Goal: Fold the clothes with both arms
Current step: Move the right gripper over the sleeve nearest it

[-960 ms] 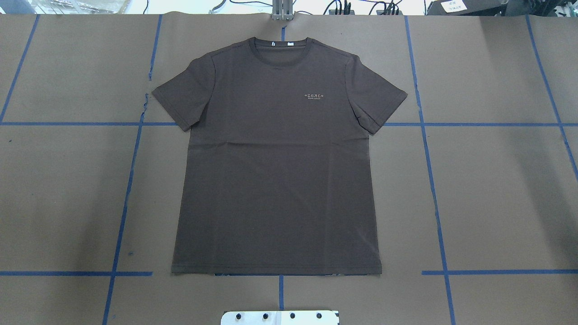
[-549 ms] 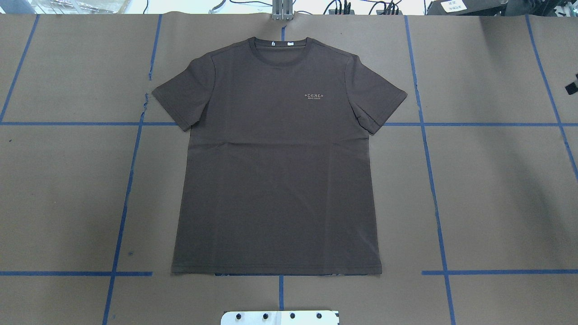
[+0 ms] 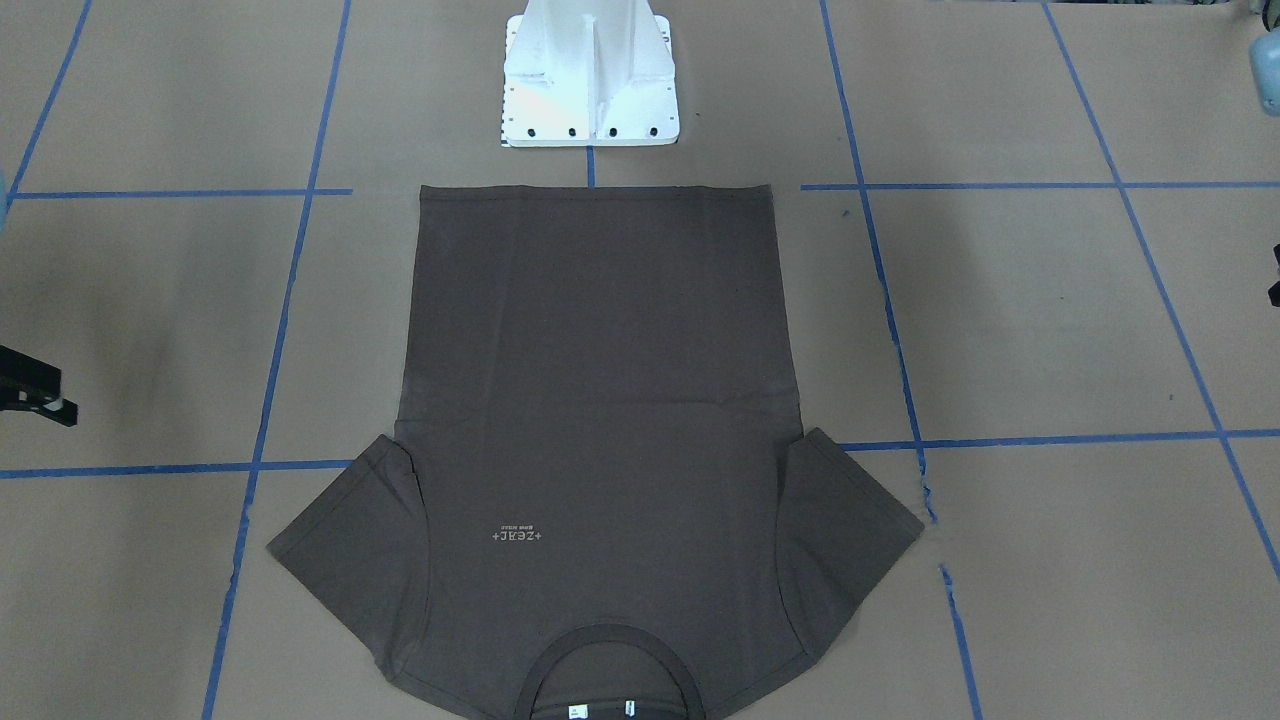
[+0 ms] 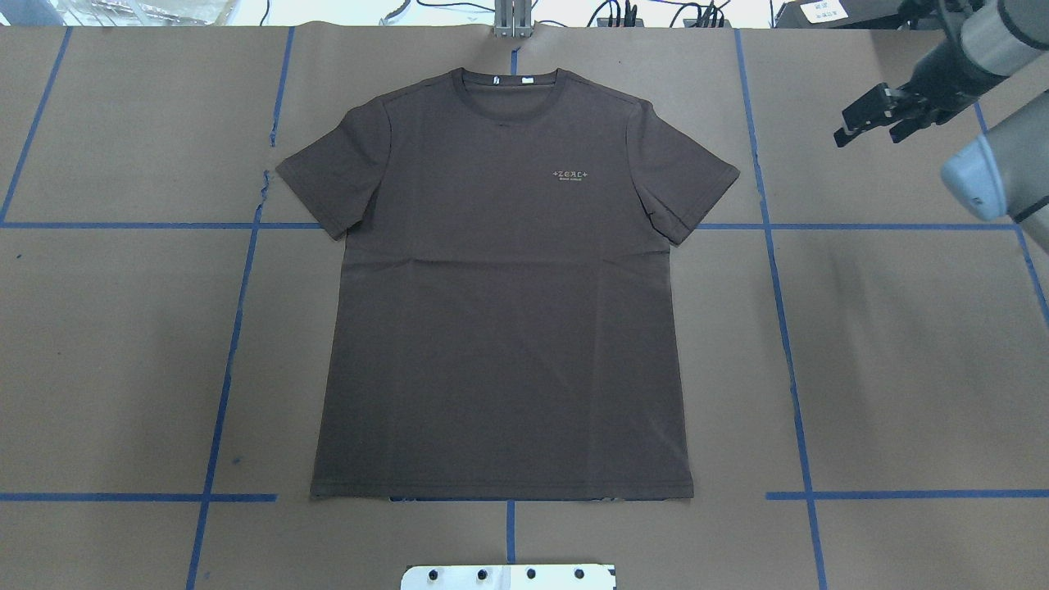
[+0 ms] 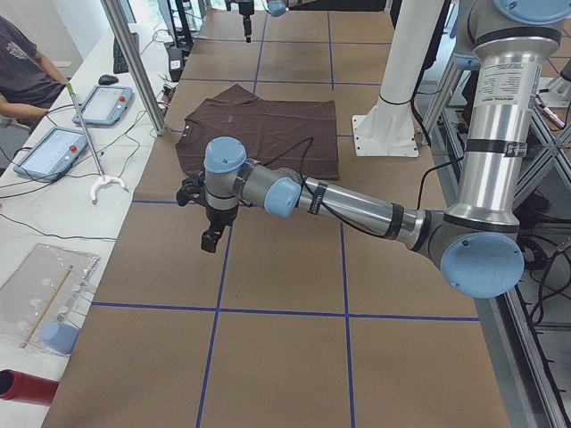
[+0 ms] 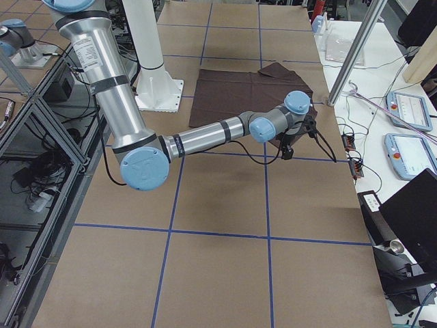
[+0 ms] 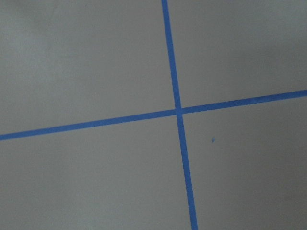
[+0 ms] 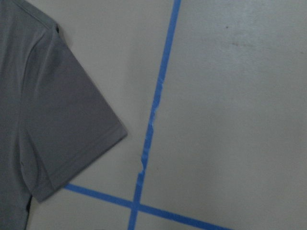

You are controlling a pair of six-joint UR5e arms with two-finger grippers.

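Observation:
The dark brown T-shirt (image 4: 500, 311) lies flat and face up in the middle of the table, collar at the far edge, both sleeves spread. It also shows in the front view (image 3: 590, 400). My right gripper (image 4: 867, 135) hangs over bare paper right of the shirt's right sleeve, with its fingers apart and empty. The right wrist view shows that sleeve (image 8: 53, 110). My left gripper (image 5: 211, 239) hangs over bare paper left of the shirt, outside the overhead view. It is open. Only its edge (image 3: 1275, 285) shows in the front view.
Brown paper with a blue tape grid (image 7: 178, 112) covers the table. The white pedestal base (image 3: 590, 80) stands at the near edge behind the shirt's hem. A metal post (image 5: 134, 62) and tablets (image 5: 98, 102) stand beyond the far edge.
My right arm has come into the overhead view from the right edge and moved left toward the shirt's right sleeve. The shirt has not moved.

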